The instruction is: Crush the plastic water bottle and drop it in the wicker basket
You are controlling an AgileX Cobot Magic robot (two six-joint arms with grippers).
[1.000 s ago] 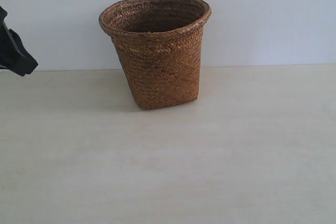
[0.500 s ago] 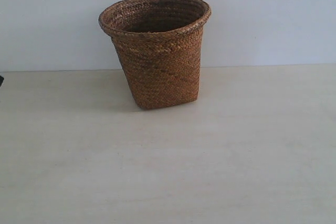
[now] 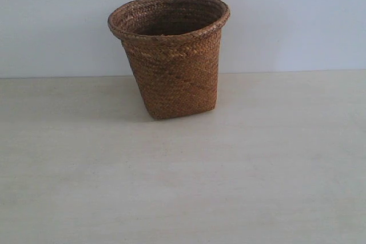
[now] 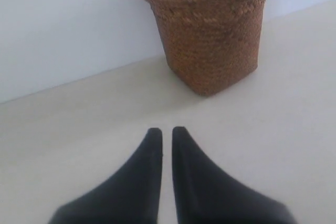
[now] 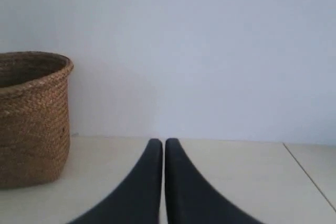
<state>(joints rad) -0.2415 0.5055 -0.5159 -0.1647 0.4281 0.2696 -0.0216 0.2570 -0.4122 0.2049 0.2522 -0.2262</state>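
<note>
The brown wicker basket (image 3: 170,55) stands upright on the pale table near the back wall, its flared braided rim on top. It also shows in the left wrist view as the wicker basket (image 4: 210,30) and at the edge of the right wrist view as the wicker basket (image 5: 32,119). The plastic water bottle is not visible in any view; the basket's inside is mostly hidden. My left gripper (image 4: 163,131) is shut with nothing between its black fingers, well short of the basket. My right gripper (image 5: 163,142) is shut and empty too, off to the basket's side. Neither gripper appears in the exterior view.
A pale wooden table (image 3: 229,187) spreads in front of the basket, and a plain white wall (image 3: 297,21) runs close behind it. A thin seam in the table (image 5: 310,177) shows in the right wrist view.
The left arm, seen at the exterior view's left edge a second ago, has drawn out of that view. The basket has not moved.
</note>
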